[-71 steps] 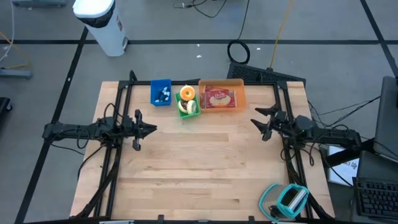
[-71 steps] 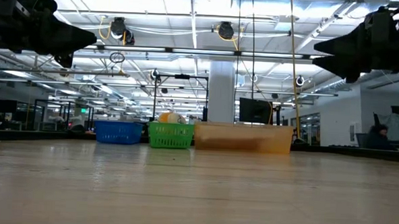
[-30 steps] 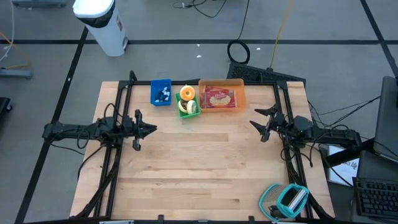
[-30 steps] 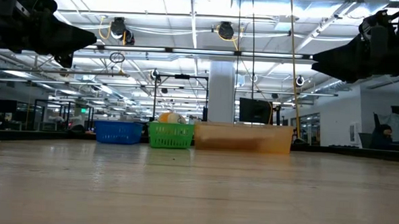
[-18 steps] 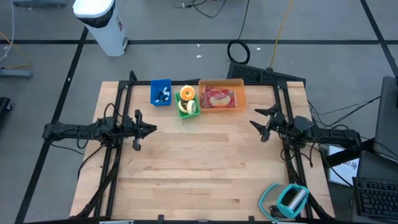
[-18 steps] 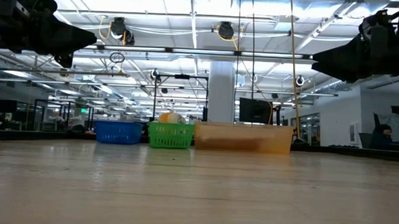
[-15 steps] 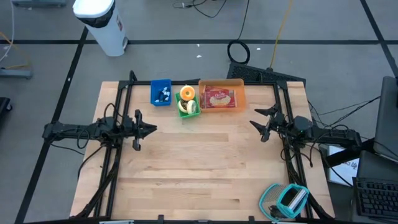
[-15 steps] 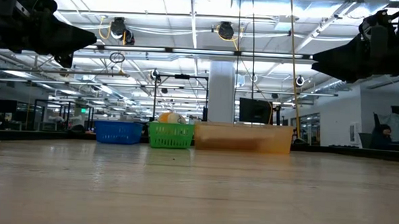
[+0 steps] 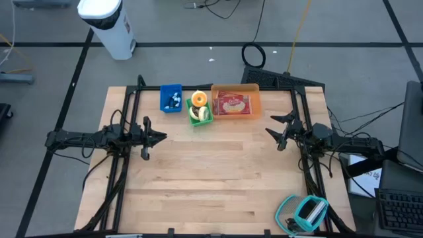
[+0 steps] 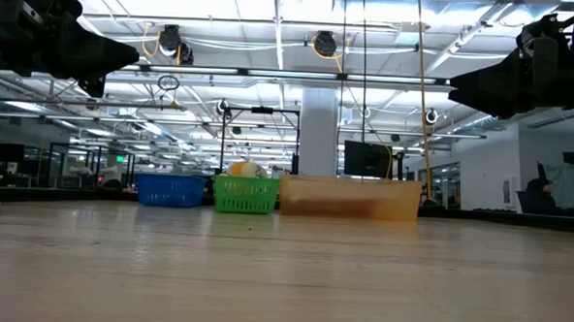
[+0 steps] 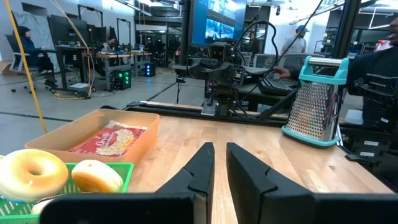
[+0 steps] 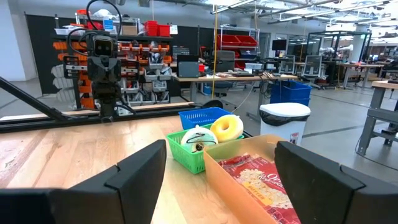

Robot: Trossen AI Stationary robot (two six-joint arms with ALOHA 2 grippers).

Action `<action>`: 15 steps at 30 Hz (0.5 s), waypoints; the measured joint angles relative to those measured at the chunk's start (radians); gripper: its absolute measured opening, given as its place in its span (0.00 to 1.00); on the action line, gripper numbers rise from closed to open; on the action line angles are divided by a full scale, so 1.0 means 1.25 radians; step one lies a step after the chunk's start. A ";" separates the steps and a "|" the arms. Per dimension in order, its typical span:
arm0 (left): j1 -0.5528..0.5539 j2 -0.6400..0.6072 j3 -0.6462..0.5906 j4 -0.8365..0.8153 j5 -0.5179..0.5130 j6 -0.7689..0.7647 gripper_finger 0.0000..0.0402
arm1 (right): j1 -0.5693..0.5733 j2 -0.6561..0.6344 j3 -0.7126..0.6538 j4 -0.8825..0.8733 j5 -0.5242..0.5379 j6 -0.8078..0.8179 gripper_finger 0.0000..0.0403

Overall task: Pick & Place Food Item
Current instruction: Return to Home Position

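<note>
Change since the earlier frames is slight. The right gripper (image 9: 271, 131) has turned a little in its place since 2.4 seconds ago and has not moved over the last second. The left gripper (image 9: 158, 137) and everything on the table (image 9: 211, 185) lie just as before.

The left gripper hovers over the table's left side, its fingers nearly together with only a thin slit between them and nothing in it. The right gripper hovers over the right side, near the orange bin (image 9: 258, 99). Its fingers are spread wide and empty.

In the low view the orange bin's front wall hides its contents, and both arms are cut off by the picture's upper corners. The blue bin (image 9: 163, 92) at the far edge holds what looks like a few small dark and white pieces, too small to name. The right wrist view cuts off the near end of the orange bin.

The red popcorn bag (image 9: 232, 104) lies flat inside the orange bin at the table's far edge and covers most of its floor. It is red with a pale panel picturing popcorn. The green basket (image 9: 210, 119) touches the bin's left side and holds doughnuts (image 9: 199, 100). A teal-framed grater (image 9: 309, 211) lies at the near right corner, well apart from the bins.
</note>
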 joint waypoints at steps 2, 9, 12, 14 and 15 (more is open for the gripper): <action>0.000 0.000 0.000 0.000 0.000 0.000 0.10 | 0.000 0.000 0.000 0.000 0.000 0.000 0.72; 0.000 0.000 0.000 0.000 0.000 0.000 0.10 | 0.000 0.000 0.000 0.000 0.000 0.000 0.72; 0.000 0.000 0.000 0.000 0.000 0.000 0.10 | 0.000 0.000 0.000 0.000 0.000 0.000 0.72; 0.000 0.000 0.000 0.000 0.000 0.000 0.10 | 0.000 0.000 0.000 0.000 0.000 0.000 0.72; 0.000 0.000 0.000 0.000 0.000 0.000 0.10 | 0.000 0.000 0.000 0.000 0.000 0.000 0.72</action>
